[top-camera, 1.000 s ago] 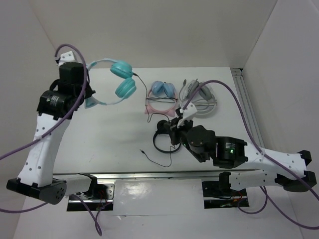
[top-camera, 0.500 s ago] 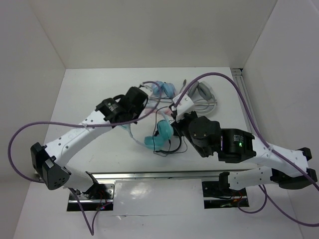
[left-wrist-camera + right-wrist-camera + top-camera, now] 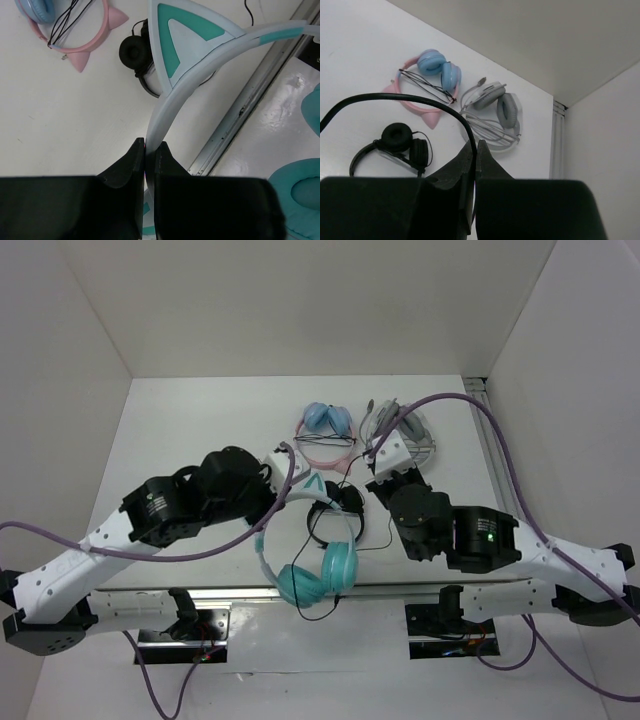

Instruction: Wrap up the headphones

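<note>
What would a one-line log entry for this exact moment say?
task: wrap headphones | left end effector: shut on headphones band | right end effector: shut on black cable | cable not yet wound

Left hand (image 3: 149, 146) carries the headphones (image 3: 328, 565) from far-left rear to the near tabletop (image 3: 200, 420) edge; right hand (image 3: 475, 146), pinching the cable (image 3: 395, 97), shifts rearward off the small black headphones (image 3: 347, 499).

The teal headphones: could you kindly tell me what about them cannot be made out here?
- Left wrist view: the ear cups run off the right and bottom edges.
- Top external view: where the left tool holds the band is hidden under its own wrist.
- Right wrist view: the cable leaves at the left edge; its plug is unseen.
</note>
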Tool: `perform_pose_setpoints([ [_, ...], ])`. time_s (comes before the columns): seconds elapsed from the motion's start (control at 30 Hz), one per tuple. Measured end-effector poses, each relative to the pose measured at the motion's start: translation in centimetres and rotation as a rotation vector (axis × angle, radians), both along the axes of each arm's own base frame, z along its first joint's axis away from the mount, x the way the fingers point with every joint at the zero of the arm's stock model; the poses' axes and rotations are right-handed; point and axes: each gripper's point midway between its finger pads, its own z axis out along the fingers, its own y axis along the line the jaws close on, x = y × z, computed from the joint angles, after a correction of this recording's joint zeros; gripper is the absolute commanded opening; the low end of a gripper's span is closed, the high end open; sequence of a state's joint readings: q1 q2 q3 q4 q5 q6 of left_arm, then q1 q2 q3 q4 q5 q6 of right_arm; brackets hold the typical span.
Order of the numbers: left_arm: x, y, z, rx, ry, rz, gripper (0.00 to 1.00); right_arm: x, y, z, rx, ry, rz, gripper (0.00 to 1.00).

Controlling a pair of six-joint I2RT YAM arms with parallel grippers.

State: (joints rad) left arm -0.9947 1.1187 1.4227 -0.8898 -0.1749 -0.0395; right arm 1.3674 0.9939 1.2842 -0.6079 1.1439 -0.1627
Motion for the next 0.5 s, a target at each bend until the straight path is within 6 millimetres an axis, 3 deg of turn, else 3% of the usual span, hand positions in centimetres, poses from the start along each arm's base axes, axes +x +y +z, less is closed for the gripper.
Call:
perform_pose_setpoints([
  [0.13,-1.5,0.7,1.3,-0.053,-0.006,-0.048,0.0,0.5,-1.7,0.5,0.021,-0.013,-0.052,0.0],
  [0.27,-2.4,1.7,2.5,-0.087,-0.018,-0.058,0.0,0.6,-2.2,0.5,0.031,-0.021,-0.072,0.0],
  [0.37,-3.0,2.3,3.9,-0.117,-0.031,-0.064,0.0,1.0,-2.1,-0.5,-0.004,-0.015,-0.09,0.0],
  [0.5,-3.8,3.0,7.2,-0.207,-0.071,-0.07,0.0,2.3,-1.6,-2.2,-0.063,0.008,-0.13,0.0],
])
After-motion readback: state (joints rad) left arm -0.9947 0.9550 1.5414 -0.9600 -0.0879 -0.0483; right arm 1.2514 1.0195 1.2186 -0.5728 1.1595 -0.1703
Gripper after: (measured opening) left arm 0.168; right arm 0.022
